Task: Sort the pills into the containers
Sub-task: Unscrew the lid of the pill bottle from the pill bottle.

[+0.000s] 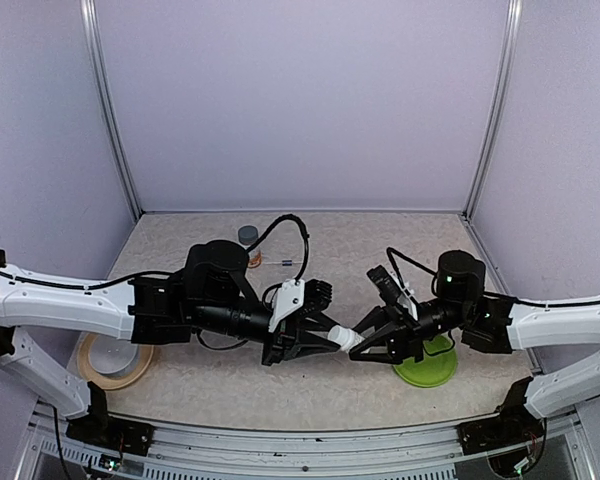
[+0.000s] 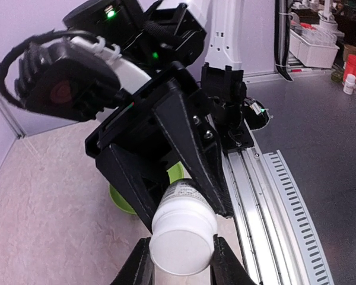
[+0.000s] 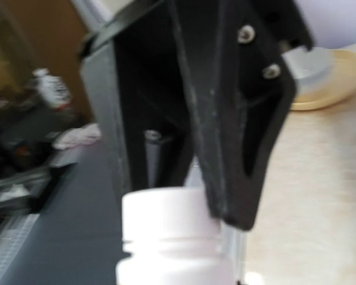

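Note:
A small white bottle (image 1: 346,338) with a white cap (image 2: 184,234) hangs in the air between both grippers, ahead of the table's front edge. My left gripper (image 2: 183,266) is shut on the cap, one finger against each side. My right gripper (image 1: 366,346) is shut on the bottle's labelled body; its black fingers (image 2: 187,133) straddle it in the left wrist view. In the right wrist view the cap (image 3: 169,222) fills the bottom, with a left finger (image 3: 237,148) on its edge. No pills show. The larger bottle is hidden; a gray cap (image 1: 248,234) lies at the back.
A flat green plate (image 1: 432,370) lies under the right arm, also seen as the green plate (image 2: 120,199) behind the bottle. A white bowl on a tan plate (image 1: 113,360) sits at the front left, below the left arm. The metal table rail (image 2: 273,196) runs close by.

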Robot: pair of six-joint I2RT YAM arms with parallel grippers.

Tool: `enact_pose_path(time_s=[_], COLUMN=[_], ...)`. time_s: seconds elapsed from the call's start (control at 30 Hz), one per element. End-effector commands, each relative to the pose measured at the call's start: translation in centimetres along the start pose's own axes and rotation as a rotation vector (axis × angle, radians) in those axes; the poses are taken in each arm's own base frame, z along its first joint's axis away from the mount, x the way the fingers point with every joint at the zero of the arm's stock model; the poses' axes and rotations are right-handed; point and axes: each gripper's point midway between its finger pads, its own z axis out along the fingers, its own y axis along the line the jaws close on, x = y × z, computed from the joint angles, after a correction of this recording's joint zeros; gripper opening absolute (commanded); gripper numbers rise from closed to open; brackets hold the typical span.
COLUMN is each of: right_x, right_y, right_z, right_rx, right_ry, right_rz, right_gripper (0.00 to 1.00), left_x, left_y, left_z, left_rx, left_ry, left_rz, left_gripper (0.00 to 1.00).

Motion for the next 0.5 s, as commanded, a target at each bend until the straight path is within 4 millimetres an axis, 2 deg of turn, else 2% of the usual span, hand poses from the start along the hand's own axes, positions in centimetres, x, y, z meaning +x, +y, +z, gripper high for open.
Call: enact_pose_path(time_s=[0.0,0.1,0.23,0.37,0.47], right_x=[-1.3,-1.8,-2.7,-3.2,-3.5], right_y=[-4.3,-5.2,-5.8,-6.0,-5.7], right_z=[-0.8,-1.6,-2.6,-3.6,-3.8], right_rx=[0.295,0.381,0.474,0.555,0.552], right_ry=[-0.016,-0.041,-0.081,-0.112,-0.127], right_rz=[-0.094,-0.140,-0.200,-0.257,-0.278], right_gripper=[0.10,0.09,0.09,0.10,0.10], left_x=[-0.6,0.3,0.6,0.0,-0.5], left_y=[1.2,2.4,2.7,2.1,2.1], left_z=[1.0,1.6,2.3,2.6,2.4], left_rx=[-0.045,-0.104,-0.097,-0.047,-0.040], left_ry=[-0.025,0.005,0.010,-0.015,-0.026], left_rz=[-0.159,-0.277,-0.415,-0.500,-0.507], left_gripper=[0.19,0.19,0.21,0.30,0.42])
